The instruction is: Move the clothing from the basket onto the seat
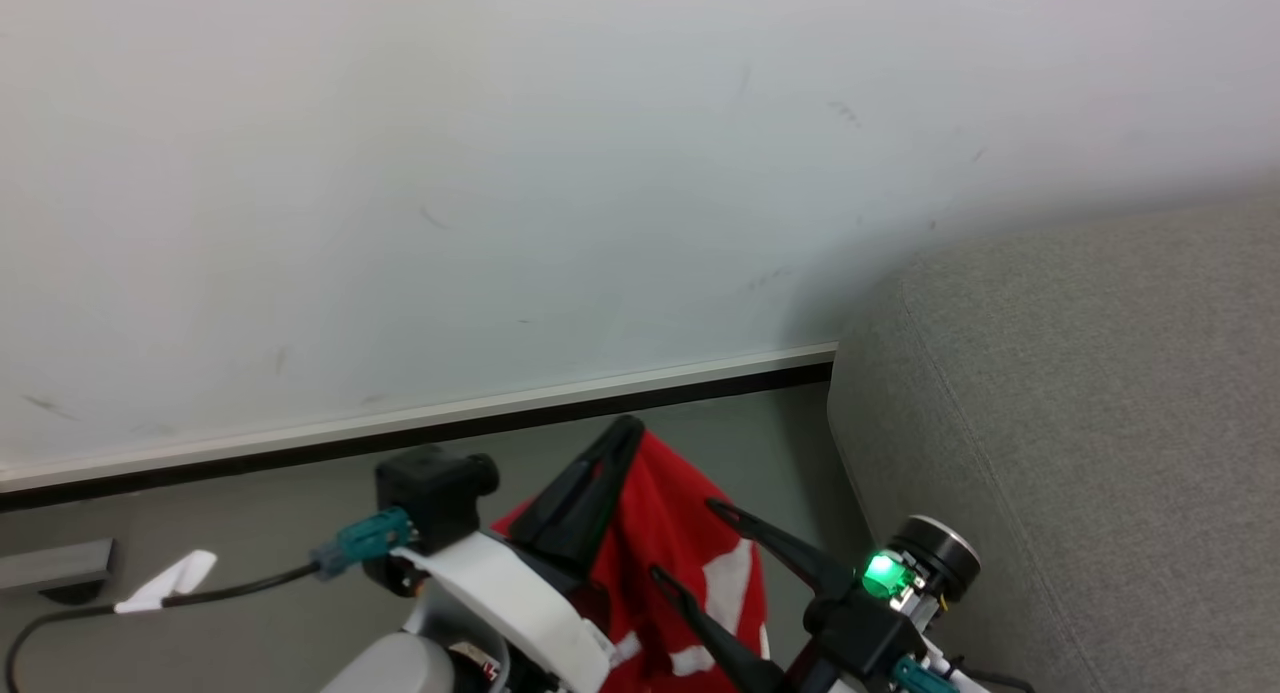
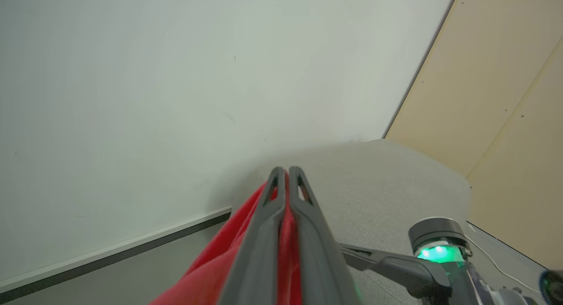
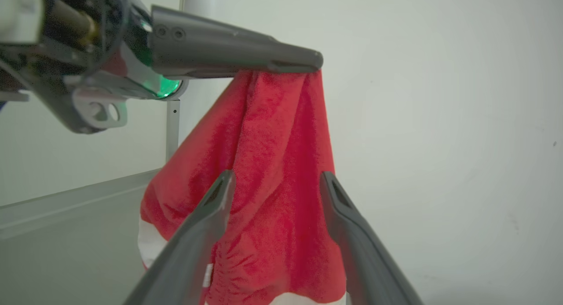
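A red garment with white trim [image 1: 665,563] hangs in the air from my left gripper [image 1: 625,433], whose fingers are shut on its top edge; the same pinch shows in the left wrist view [image 2: 285,173] and the right wrist view [image 3: 308,65]. My right gripper [image 1: 685,543] is open just beside the hanging cloth, its two fingers spread in front of the red cloth [image 3: 272,173] without closing on it. The grey sofa [image 1: 1080,423] stands to the right, close to both grippers. The basket is out of view.
A pale wall with a white and black baseboard [image 1: 420,423] runs behind. Grey floor [image 1: 250,503] lies below, with a black cable and a white tag [image 1: 165,583] at the left. A beige panel [image 2: 497,98] stands past the sofa.
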You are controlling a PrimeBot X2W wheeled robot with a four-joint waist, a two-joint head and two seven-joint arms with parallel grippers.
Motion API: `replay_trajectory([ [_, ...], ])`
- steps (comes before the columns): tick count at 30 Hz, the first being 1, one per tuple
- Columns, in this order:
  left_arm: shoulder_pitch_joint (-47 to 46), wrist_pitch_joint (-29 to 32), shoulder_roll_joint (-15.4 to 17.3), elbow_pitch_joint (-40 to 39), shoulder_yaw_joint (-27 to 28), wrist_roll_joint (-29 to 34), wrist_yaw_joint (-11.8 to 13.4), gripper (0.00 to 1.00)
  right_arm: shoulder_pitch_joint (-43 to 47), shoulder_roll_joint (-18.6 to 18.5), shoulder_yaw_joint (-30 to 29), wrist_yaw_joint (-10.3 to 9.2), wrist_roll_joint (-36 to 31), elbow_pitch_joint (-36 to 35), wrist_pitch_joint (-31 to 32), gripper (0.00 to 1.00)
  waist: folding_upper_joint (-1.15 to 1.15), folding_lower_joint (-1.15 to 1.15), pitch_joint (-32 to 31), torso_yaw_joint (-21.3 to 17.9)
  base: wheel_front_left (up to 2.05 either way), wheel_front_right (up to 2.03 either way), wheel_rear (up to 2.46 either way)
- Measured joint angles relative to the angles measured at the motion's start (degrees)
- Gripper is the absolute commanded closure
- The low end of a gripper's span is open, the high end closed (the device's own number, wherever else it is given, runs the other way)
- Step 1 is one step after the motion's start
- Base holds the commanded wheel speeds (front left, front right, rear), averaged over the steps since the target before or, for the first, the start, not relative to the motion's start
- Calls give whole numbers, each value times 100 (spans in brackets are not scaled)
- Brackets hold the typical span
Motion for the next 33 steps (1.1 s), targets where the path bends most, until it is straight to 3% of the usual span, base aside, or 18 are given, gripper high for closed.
replay_trajectory([
  [9,-31,299,-172,-291,-513,56,-211,100,-456,326,-136,0,-335,1002,-1,0,0,0,-49,52,0,0,0],
  [10,-32,324,-194,-302,-554,56,-240,100,-485,374,-77,0,-259,1111,-2,4,0,0,-60,52,0,0,0],
  [11,-31,344,-200,-303,-594,57,-252,100,-504,398,16,0,-163,1218,-2,76,0,0,-72,51,0,0,0],
  [12,-28,345,-205,-289,-626,56,-252,100,-509,407,127,0,32,1271,-1,100,0,0,-84,50,0,0,0],
  [20,23,220,-215,40,-595,58,-244,100,-726,244,101,0,622,1236,0,100,0,0,-131,-96,0,0,0],
  [21,25,175,-219,85,-580,58,-215,79,-726,196,53,0,631,1196,0,100,0,0,-133,-120,0,0,0],
  [22,26,130,-220,137,-556,58,-205,47,-723,148,19,0,667,1155,0,100,0,0,-134,-146,0,0,0],
  [23,26,94,-212,208,-546,85,-197,3,-712,94,-12,0,684,1115,0,100,0,0,-133,-176,0,0,0],
  [33,56,-127,-256,659,-617,197,-210,0,-367,-610,-697,0,687,515,0,100,0,0,-37,-667,0,0,0],
])
